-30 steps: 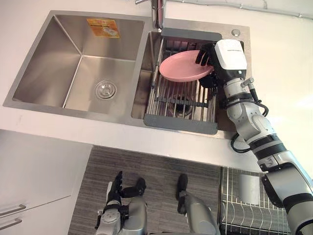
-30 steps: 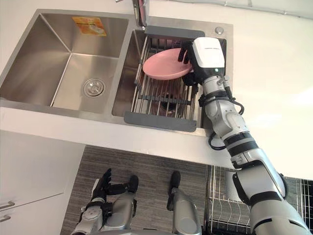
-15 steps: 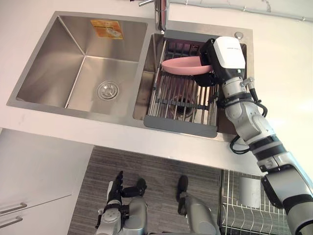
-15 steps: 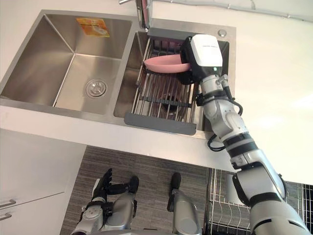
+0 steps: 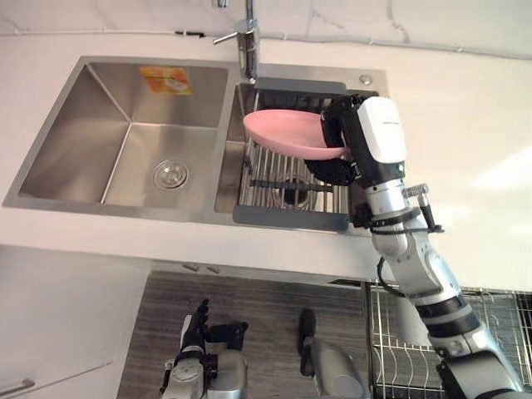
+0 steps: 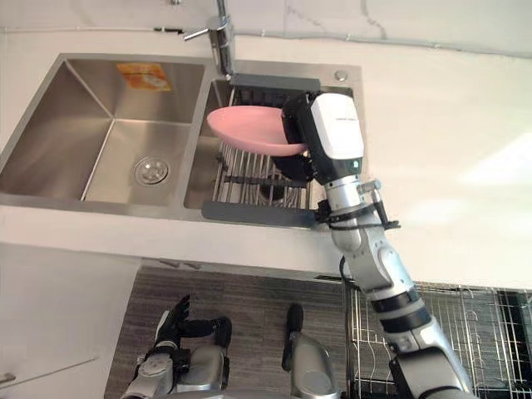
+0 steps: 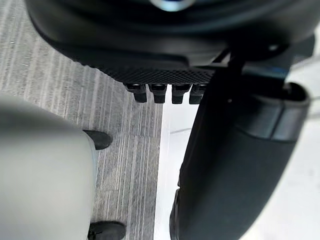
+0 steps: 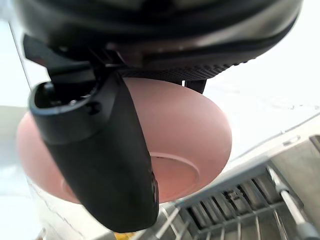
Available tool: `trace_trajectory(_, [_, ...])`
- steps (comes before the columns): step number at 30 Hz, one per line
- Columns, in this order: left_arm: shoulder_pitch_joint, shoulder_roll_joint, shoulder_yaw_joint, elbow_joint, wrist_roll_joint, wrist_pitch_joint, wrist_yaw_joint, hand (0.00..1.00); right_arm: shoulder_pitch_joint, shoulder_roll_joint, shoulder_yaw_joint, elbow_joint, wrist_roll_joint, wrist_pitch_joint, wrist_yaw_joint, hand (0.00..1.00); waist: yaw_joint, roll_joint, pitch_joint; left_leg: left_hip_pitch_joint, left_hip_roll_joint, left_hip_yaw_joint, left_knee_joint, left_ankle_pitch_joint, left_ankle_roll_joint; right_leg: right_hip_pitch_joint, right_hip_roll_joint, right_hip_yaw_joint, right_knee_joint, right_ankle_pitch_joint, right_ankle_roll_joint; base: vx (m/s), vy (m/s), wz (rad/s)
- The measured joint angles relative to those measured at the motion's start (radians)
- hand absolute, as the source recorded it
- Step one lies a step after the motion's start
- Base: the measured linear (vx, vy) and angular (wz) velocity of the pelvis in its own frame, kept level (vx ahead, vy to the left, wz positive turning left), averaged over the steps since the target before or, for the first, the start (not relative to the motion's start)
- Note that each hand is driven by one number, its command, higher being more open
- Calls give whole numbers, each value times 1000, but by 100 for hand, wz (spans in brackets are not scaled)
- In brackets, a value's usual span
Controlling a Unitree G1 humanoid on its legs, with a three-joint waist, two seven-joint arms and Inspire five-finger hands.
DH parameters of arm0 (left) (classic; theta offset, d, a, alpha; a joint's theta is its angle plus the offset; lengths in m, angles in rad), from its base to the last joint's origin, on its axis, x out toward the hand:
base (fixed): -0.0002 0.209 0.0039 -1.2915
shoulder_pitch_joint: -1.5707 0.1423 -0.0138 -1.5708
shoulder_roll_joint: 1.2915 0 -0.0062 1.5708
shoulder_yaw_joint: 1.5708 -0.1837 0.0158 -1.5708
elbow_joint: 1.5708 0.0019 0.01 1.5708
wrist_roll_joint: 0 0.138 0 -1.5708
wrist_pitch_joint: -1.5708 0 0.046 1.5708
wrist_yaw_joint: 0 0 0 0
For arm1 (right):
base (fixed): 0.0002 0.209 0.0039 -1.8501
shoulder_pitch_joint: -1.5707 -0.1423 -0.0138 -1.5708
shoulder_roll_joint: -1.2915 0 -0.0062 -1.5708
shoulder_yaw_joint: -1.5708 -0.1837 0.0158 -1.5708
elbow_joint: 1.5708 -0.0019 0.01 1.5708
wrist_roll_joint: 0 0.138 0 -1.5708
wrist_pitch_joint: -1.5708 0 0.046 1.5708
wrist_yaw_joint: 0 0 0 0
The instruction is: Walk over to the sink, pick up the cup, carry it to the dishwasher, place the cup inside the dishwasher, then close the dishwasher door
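My right hand (image 5: 347, 133) is shut on a shallow pink dish (image 5: 287, 133), pinching its right rim. The dish hangs roughly level above the dish rack (image 5: 287, 218) in the sink's right basin, close to the faucet (image 5: 248, 37). In the right wrist view the thumb (image 8: 100, 160) lies across the underside of the pink dish (image 8: 190, 145), and the fingers are hidden behind it. A white cup is visible in the dishwasher rack. My left hand (image 5: 197, 320) hangs low over the floor with its fingers straight, holding nothing.
The steel left basin (image 5: 125, 141) has a drain and a sticker on its back wall. White countertop (image 5: 465, 125) surrounds the sink. A wire dishwasher rack (image 5: 399, 332) shows at the lower right, below the counter edge. White cabinet fronts stand at the lower left.
My right hand has lifted the pink dish off the rack and levelled it above the basin. The whole view has also shifted, so the camera moved.
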Motion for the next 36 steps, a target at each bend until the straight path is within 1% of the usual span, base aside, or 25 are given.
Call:
trace_trajectory(2, [0,3,0,15,1,3,0,100,45,19,-8,-39,13,-4,1,0,-12,-12,-10,24,0,19,-6,-6,3,14,3,19,-5,2,3,34,43,-21])
trace_trajectory(4, [0,4,-1,22,4,5,0,100,94,34,-27,-77,16,-16,4,0,-15,-17,-23,32,0,34,-7,-12,5,17,5,34,-10,5,6,25,39,-22])
trace_trajectory(9, [7,4,-4,38,29,15,0,100,192,57,-47,-145,16,-28,10,0,-29,-19,-59,52,-4,59,-7,-20,8,24,6,63,-16,9,12,27,37,-19])
trace_trajectory(15, [7,2,-7,60,39,15,1,100,295,94,-89,-201,13,-36,10,0,-44,-18,-73,84,-7,96,-5,-37,14,40,12,103,-24,19,19,-16,27,-20])
trace_trajectory(19, [7,2,-26,72,41,15,4,100,359,104,-123,-232,3,-36,8,0,-54,-17,-82,105,-11,149,3,-50,20,39,19,157,-30,31,24,-25,42,-37])
trace_trajectory(23, [12,6,-45,74,42,15,5,100,391,107,-129,-268,-7,-36,-1,0,-74,-17,-83,112,-12,217,41,-79,23,31,27,225,-34,52,30,-24,59,-51])
trace_trajectory(27, [12,7,-45,72,42,11,6,100,402,122,-145,-286,-29,-36,-20,0,-73,-19,-81,112,-13,301,84,-111,26,8,43,308,-31,77,40,-36,64,-69])
trace_trajectory(29, [12,14,-45,72,41,8,6,100,402,122,-150,-286,-37,-34,-30,0,-78,-27,-77,100,-15,337,125,-133,31,-14,48,340,-9,82,45,-83,74,-55])
trace_trajectory(31, [12,28,-49,64,41,1,6,100,404,122,-168,-288,-45,-25,-37,0,-96,-51,-66,58,-16,352,204,-165,48,-53,45,353,35,86,53,-160,38,-35])
trace_trajectory(32, [11,32,-49,64,39,1,5,100,405,125,-173,-289,-45,-23,-37,0,-96,-57,-67,50,-12,361,208,-163,53,-54,39,354,17,80,57,-196,7,-35])
trace_trajectory(33, [7,35,-42,66,39,1,6,100,402,124,-180,-294,-46,-20,-40,0,-92,-55,-63,38,-2,385,206,-156,63,-90,25,292,91,45,16,-168,-2,-32])
trace_trajectory(34, [6,35,-40,67,34,4,8,100,403,124,-182,-296,-46,-20,-44,0,-96,-56,-63,31,4,392,200,-145,66,-134,0,207,286,-61,-29,-147,-27,-33])
trace_trajectory(35, [5,36,-43,67,34,6,8,100,403,124,-186,-296,-47,-21,-44,0,-96,-58,-66,27,10,394,194,-135,60,-132,-38,144,387,-127,-25,-71,-39,-18])
trace_trajectory(36, [5,37,-44,66,34,6,8,100,403,124,-187,-296,-47,-23,-44,0,-96,-59,-70,21,14,396,194,-132,56,-121,-53,122,399,-155,-22,-10,-127,-18])
